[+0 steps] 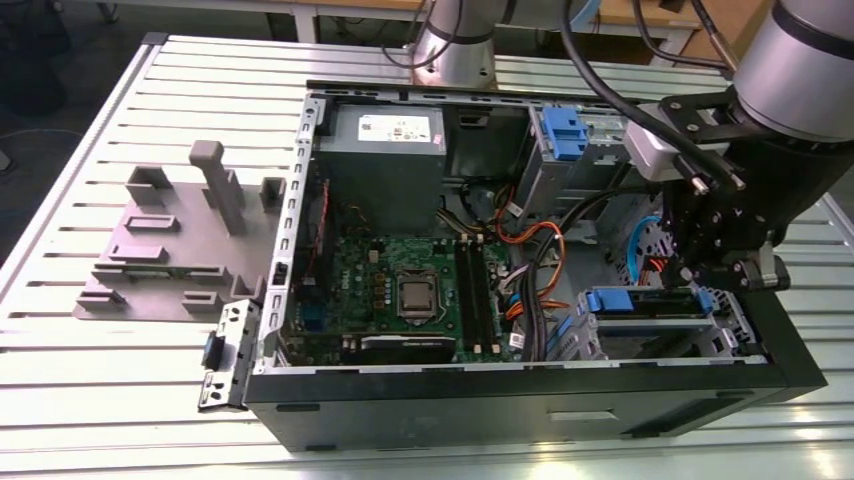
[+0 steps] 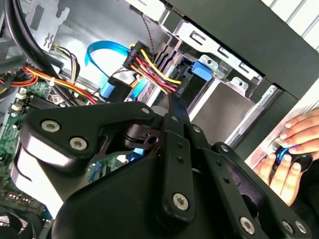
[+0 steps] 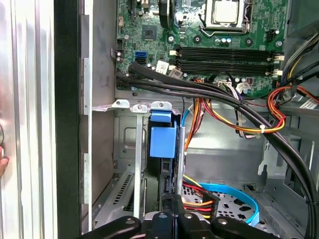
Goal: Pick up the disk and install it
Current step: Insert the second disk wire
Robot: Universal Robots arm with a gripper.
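My gripper (image 1: pixel 714 262) sits over the case's (image 1: pixel 534 385) 4 o'clock corner bay, disk (image 3: pixel 163 142) (blue carrier) slotted there; jaws shut.

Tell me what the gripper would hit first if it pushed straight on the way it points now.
Probably the disk. In the first wrist view, its blue carrier stands in the drive cage directly ahead of the gripper. Depth is hard to judge, so the gap to it is unclear.
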